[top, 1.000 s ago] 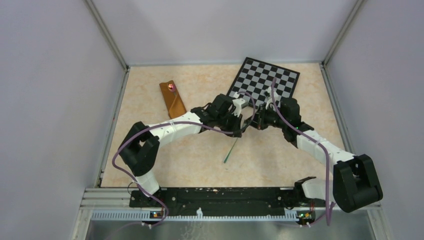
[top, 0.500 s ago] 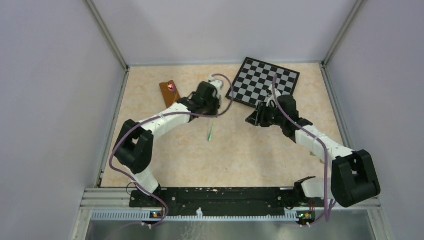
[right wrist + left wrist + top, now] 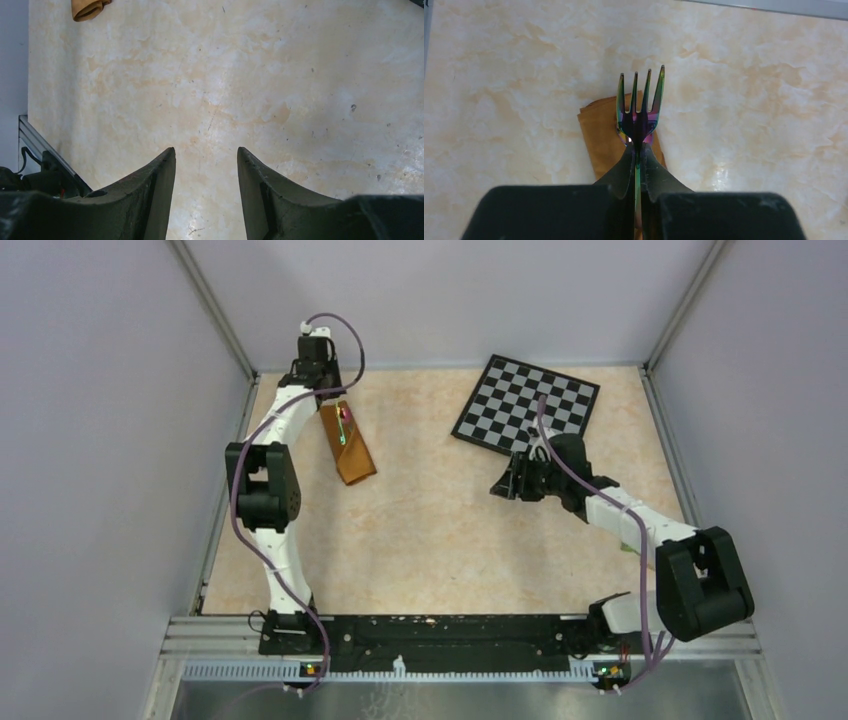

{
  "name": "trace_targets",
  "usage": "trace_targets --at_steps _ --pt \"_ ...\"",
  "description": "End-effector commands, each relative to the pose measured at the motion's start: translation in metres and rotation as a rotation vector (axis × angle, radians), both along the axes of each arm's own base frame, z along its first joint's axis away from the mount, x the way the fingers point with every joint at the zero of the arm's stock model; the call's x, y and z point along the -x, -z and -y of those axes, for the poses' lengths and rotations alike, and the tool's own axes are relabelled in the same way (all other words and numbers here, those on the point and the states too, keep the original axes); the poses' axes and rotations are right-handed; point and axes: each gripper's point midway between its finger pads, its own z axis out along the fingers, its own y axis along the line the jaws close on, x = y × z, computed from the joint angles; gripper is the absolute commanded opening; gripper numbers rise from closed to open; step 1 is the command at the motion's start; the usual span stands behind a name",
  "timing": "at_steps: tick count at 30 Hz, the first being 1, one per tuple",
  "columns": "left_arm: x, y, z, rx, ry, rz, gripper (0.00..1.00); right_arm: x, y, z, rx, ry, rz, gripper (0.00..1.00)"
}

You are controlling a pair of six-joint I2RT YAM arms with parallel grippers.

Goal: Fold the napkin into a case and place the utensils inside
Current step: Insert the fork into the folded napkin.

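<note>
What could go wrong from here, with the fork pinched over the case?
1. The left gripper holds the fork only at its neck, between thin fingertips, so it may pivot or slip when it meets the cloth.
2. The case lies loose, and the right gripper is open over the table, well away from it. With nothing pinning the cloth, pushing the fork in could shove or bunch it.

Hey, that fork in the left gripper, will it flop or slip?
Probably stiff: the fork juts straight from the left gripper without sagging. Its glossy finish and thin handle may let it swivel. Looks light, being so slim.
</note>
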Motion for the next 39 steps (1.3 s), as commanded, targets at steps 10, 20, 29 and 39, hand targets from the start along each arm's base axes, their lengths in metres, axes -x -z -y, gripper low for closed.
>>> trace_targets --at_steps 10,20,29,39 --pt "-0.039 0.015 -0.031 0.047 -0.093 -0.051 0.0 -0.011 0.004 -0.009 0.003 -0.039 0.005 0.45" --pt "-0.031 0.04 -0.024 0.118 -0.12 -0.12 0.0 -0.01 0.003 -0.009 0.002 -0.039 0.007 0.42" --pt "-0.015 0.051 -0.024 0.148 -0.147 -0.176 0.0 -0.009 0.001 -0.012 -0.016 -0.044 0.004 0.41" --pt "0.009 0.07 -0.046 0.206 -0.241 -0.283 0.0 -0.006 -0.002 -0.011 -0.022 -0.045 0.01 0.39"
